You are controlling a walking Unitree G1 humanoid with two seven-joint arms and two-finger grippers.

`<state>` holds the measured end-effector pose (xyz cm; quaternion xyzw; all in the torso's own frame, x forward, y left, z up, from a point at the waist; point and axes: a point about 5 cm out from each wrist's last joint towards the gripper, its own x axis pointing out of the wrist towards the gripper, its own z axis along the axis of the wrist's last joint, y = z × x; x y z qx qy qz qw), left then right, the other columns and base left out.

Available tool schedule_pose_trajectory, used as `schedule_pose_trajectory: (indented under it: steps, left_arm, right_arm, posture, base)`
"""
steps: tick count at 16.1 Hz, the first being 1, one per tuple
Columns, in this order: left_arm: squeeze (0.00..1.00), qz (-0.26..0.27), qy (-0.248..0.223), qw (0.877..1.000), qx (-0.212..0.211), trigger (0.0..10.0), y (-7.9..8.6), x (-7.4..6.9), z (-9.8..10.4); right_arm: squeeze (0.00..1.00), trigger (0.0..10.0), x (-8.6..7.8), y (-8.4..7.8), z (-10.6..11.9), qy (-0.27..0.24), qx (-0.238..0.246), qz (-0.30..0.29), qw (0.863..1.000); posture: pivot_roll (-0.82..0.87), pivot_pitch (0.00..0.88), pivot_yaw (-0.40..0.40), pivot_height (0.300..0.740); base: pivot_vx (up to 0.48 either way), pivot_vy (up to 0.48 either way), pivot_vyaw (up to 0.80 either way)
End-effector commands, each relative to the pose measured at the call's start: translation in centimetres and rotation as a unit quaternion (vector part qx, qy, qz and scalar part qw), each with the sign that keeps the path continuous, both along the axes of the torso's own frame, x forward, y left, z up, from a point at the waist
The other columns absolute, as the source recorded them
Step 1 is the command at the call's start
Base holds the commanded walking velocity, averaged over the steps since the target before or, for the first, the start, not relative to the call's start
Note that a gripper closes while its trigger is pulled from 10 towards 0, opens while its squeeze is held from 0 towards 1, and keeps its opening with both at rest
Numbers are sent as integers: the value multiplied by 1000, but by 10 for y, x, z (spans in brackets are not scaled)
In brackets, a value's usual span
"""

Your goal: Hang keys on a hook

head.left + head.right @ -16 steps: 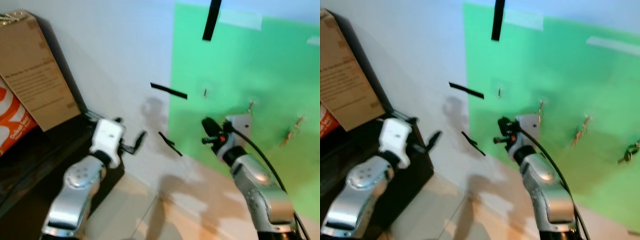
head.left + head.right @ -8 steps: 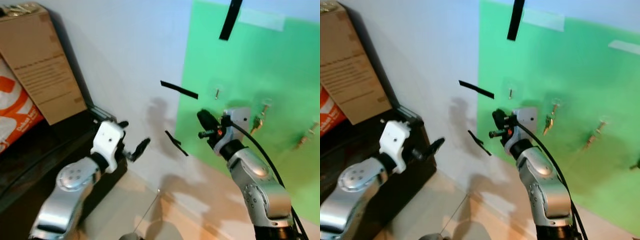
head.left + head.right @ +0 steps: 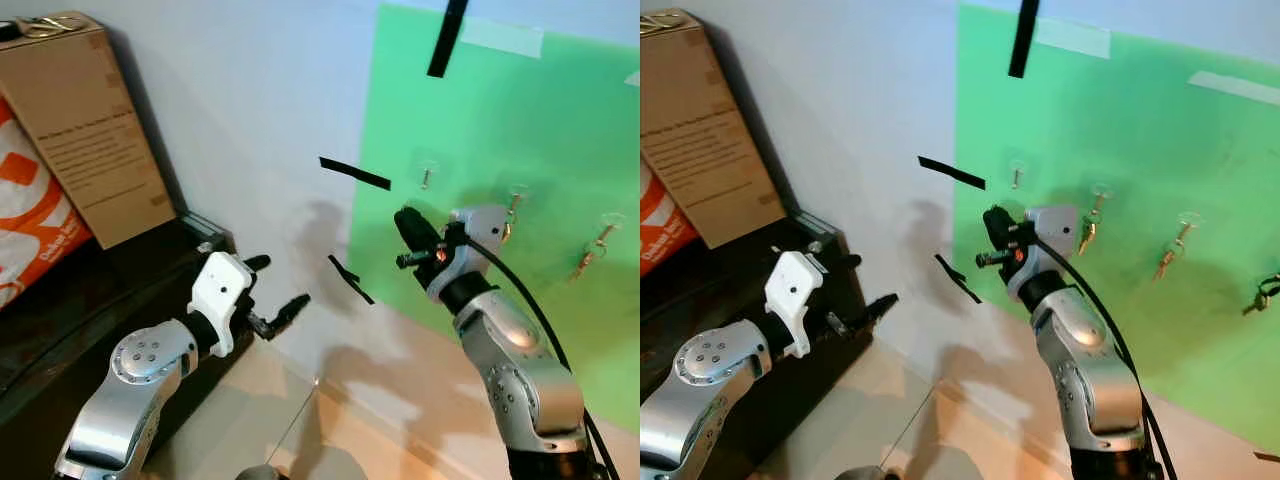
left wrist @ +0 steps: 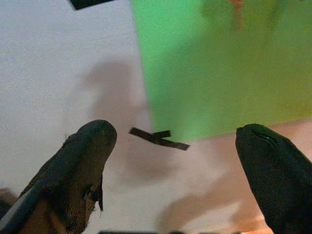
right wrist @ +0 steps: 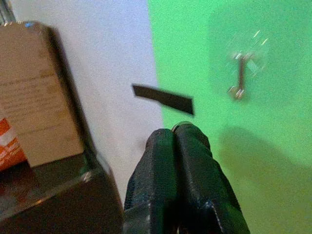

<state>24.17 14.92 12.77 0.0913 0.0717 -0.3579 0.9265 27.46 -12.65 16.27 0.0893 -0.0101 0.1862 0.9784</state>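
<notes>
A green sheet on the wall carries a row of small clear hooks. The leftmost hook is bare. The second hook holds a key, and the third hook holds another. More keys hang at the far right. My right gripper is shut, raised just below and left of the bare hook. I make out the edge of a thin metal ring between its fingertips. My left gripper is open and holds nothing, held low toward the white wall.
A cardboard box and an orange-and-white bag stand on a dark cabinet at the left. Black tape strips mark the wall. Beige floor tiles lie below.
The camera has shifted, so the whole scene sits differently in the picture. My right gripper, still shut, has come a little closer to the bare hook. The left gripper stays open.
</notes>
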Motion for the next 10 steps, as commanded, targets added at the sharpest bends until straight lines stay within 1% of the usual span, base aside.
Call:
schedule_pose_trajectory:
  steps: [1, 4, 8, 10]
  left_arm:
    - [114, -10, -4, 1000, 1, 10000, -2, 0, 4]
    - [114, -21, -5, 1000, -10, 10000, -5, -2, 6]
    - [114, -32, 0, 999, -17, 10000, -8, -5, 6]
    - [118, -32, 1, 999, -17, 10000, -7, -5, 6]
  right_arm:
    - [0, 10000, 3, -3, 12, -24, 9, -9, 1000]
    - [0, 10000, 7, -9, 25, -54, 3, -37, 998]
    - [0, 10000, 7, -8, 27, -63, -9, -39, 997]
    - [0, 10000, 5, -8, 24, -55, -13, -36, 998]
  posture:
    - [68, 0, 36, 740]
    - [72, 0, 30, 740]
    - [78, 0, 26, 740]
    - [80, 0, 24, 740]
  base:
    - [0, 0, 0]
    - [0, 0, 0]
    - [0, 0, 0]
    - [0, 0, 0]
